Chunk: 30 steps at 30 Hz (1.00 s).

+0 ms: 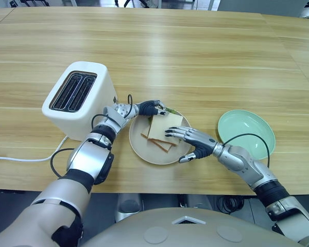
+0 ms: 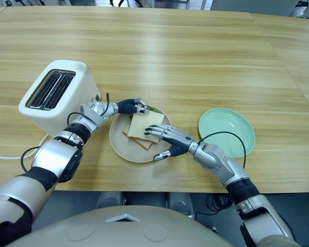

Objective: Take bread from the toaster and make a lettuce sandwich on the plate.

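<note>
Tan bread [image 1: 162, 127], light and crushable, best pinched by its edges, lies mid-frame under the splayed right hand [image 1: 194, 140], left hand [image 1: 148, 108] curled empty beside.

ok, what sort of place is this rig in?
Probably an office or lab meeting room staged as a kitchen, not a real one: a long wooden table, with just a toaster, a plate of bread and lettuce, and a green bowl on it.

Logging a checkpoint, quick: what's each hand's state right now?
Left hand: beside the green lettuce leaf; grasp cannot be told.
Right hand: open, flat over the top tan bread slice.
</note>
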Each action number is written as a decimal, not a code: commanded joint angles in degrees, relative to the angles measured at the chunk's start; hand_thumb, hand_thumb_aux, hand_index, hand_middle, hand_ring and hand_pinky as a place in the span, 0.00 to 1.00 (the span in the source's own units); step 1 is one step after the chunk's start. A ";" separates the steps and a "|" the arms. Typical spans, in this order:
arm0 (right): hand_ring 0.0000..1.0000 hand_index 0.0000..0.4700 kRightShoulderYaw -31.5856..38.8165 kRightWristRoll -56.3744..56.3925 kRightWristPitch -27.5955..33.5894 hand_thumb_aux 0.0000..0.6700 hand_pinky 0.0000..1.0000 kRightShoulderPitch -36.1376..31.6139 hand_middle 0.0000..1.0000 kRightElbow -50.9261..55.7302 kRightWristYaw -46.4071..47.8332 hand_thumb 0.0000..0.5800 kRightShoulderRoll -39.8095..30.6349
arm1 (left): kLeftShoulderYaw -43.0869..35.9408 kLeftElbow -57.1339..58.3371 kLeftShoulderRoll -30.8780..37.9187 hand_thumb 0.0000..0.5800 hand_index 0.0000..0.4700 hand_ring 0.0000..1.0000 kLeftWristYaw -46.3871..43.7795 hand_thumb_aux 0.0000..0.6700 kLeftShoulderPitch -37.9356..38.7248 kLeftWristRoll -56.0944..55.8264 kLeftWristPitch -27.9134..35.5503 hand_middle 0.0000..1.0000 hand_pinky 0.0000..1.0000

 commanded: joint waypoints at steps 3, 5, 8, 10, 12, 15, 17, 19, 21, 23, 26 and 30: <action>0.00 0.00 3.63 -2.47 1.00 0.00 0.00 1.90 0.00 4.12 2.73 0.00 -1.05 | -7.17 -1.69 4.31 0.00 0.00 0.00 17.74 0.00 -2.83 10.87 2.27 0.00 0.00; 0.00 0.00 3.91 -2.69 0.93 0.00 0.00 1.85 0.00 4.51 2.78 0.00 -1.16 | -8.61 -2.76 5.47 0.00 0.00 0.00 22.46 0.00 -3.62 13.05 2.64 0.00 0.00; 0.00 0.00 4.17 -3.34 0.92 0.00 0.00 1.57 0.00 5.05 2.64 0.00 -1.39 | -10.40 -4.78 6.79 0.00 0.00 0.00 28.33 0.00 -4.68 15.93 3.50 0.00 0.00; 0.00 0.00 4.40 -3.42 0.92 0.00 0.00 1.29 0.00 5.11 2.66 0.00 -1.38 | -10.90 -6.42 7.32 0.00 0.00 0.00 30.78 0.00 -4.79 16.82 3.44 0.00 0.00; 0.00 0.00 4.57 -3.62 1.01 0.00 0.00 0.95 0.00 5.13 2.52 0.00 -1.24 | -11.05 -8.23 7.88 0.00 0.00 0.00 32.89 0.00 -4.40 17.34 3.47 0.00 0.00; 0.00 0.00 4.08 -3.87 -0.24 0.00 0.00 0.23 0.00 4.22 0.28 0.00 -0.59 | -9.59 -16.78 10.55 0.00 0.00 0.00 37.96 0.00 -1.46 17.97 4.10 0.00 0.00; 0.00 0.00 2.40 -2.63 -2.04 0.00 0.00 0.21 0.00 1.89 -2.64 0.00 0.22 | -6.94 -26.31 12.62 0.00 0.00 0.00 37.52 0.00 3.64 15.01 1.53 0.00 0.00; 0.00 0.00 -0.70 0.70 -3.80 0.00 0.00 0.74 0.00 -1.66 -5.71 0.00 1.29 | -4.45 -37.15 14.68 0.00 0.00 0.00 35.00 0.00 10.85 10.70 -1.29 0.00 0.00; 0.00 0.00 -4.06 5.17 -4.68 0.00 0.00 1.57 0.00 -5.05 -7.35 0.00 1.80 | -2.61 -46.68 16.24 0.00 0.00 0.00 31.74 0.00 18.39 5.88 -3.57 0.00 0.00; 0.00 0.00 -7.18 9.33 -4.92 0.00 0.00 2.50 0.00 -6.92 -7.77 0.00 1.33 | -1.52 -54.97 17.05 0.00 0.00 0.00 27.44 0.00 26.25 -1.00 -5.17 0.00 0.00; 0.00 0.00 -9.70 10.57 -3.58 0.00 0.00 4.03 0.00 -7.39 -6.57 0.00 -0.50 | 0.11 -62.14 17.01 0.00 0.00 0.00 23.32 0.00 34.99 -8.00 -5.35 0.00 0.00; 0.00 0.00 -10.61 10.84 -3.68 0.00 0.00 6.57 0.00 -5.86 -4.98 0.00 -2.56 | 1.63 -67.76 15.86 0.88 0.64 0.12 19.00 0.66 44.73 -16.50 -6.00 0.12 0.12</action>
